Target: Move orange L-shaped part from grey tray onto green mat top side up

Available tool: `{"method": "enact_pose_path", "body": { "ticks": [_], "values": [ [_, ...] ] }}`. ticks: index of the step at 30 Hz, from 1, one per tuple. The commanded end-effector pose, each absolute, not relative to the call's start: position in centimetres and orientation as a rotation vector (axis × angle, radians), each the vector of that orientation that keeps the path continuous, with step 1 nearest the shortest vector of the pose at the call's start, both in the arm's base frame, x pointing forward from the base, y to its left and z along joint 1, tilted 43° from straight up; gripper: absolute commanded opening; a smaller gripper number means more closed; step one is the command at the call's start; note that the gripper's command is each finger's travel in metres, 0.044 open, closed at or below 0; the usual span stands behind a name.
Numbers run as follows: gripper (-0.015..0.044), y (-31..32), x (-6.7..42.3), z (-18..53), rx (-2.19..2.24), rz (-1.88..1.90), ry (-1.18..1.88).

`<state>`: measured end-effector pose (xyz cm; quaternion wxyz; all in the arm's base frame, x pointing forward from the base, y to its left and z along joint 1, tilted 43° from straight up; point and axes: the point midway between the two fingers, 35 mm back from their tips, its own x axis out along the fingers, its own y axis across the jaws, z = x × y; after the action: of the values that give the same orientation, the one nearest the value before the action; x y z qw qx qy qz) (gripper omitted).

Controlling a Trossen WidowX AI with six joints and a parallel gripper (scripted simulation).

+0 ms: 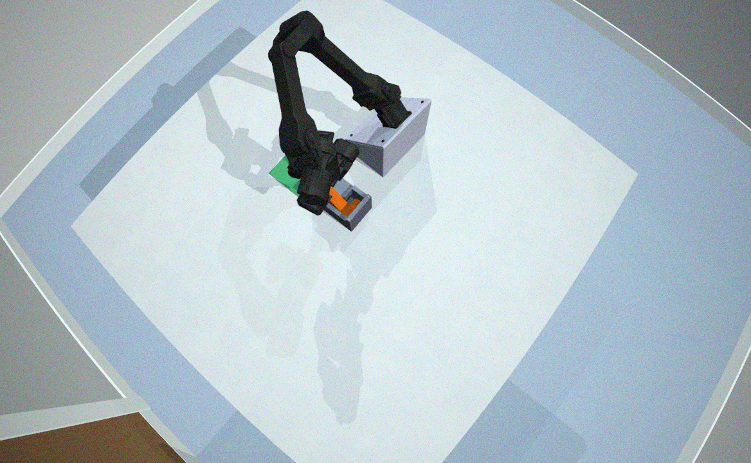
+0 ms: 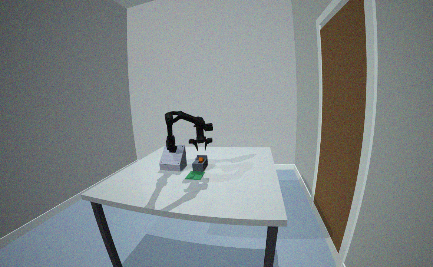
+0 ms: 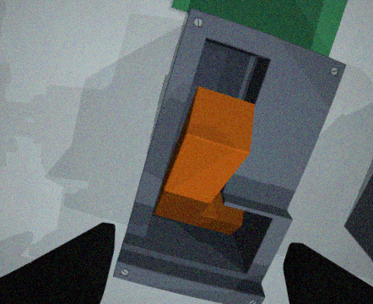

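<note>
Hovering over the tray [image 1: 361, 217] [image 2: 198, 166] [image 3: 305, 114], the gripper [image 1: 315, 188] [image 2: 201, 150] [image 3: 202, 247] has its fingers parted, pointing down and grasping nothing! And look at the orange part [image 1: 337, 197] [image 2: 200, 159] [image 3: 216, 169]: it's tilted in the pocket, its plain end up above the tray's top on the side toward the green mat [image 1: 280, 170] [image 2: 194, 175] [image 3: 258, 17], its L-shaped end down inside at the far side

Down on the worktop [image 1: 481, 258] [image 2: 238, 199] [image 3: 26, 169], as the exterior view has it, the mat lies flat between the tray and the near edge, just beside the tray, and the part is in the tray rather than on the mat. Over toward the left edge stands the pale sloped base [image 1: 409, 135] [image 2: 173, 167], carrying the black arm [image 1: 289, 86] [image 2: 169, 127], which arches across toward the right edge and drops its wrist over the tray. The near-right corner is well apart from all of it!

From the wrist, the two dark fingertips show on either side of the tray's end away from the mat, apart from the orange part, with slotted screws [image 3: 198, 22] at the tray's corners. The top view hides the fingertips beneath the arm's wrist
</note>
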<state>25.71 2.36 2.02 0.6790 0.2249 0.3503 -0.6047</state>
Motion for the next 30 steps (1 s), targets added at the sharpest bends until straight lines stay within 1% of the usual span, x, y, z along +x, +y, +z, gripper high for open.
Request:
{"method": "enact_pose_path", "body": {
  "ticks": [1,30],
  "values": [
    [0.0280,1.4,25.5,2.6,0.624,-1.442,0.668],
    [0.0280,-2.1,25.7,-1.2,0.623,-1.442,0.667]
  ]
}}
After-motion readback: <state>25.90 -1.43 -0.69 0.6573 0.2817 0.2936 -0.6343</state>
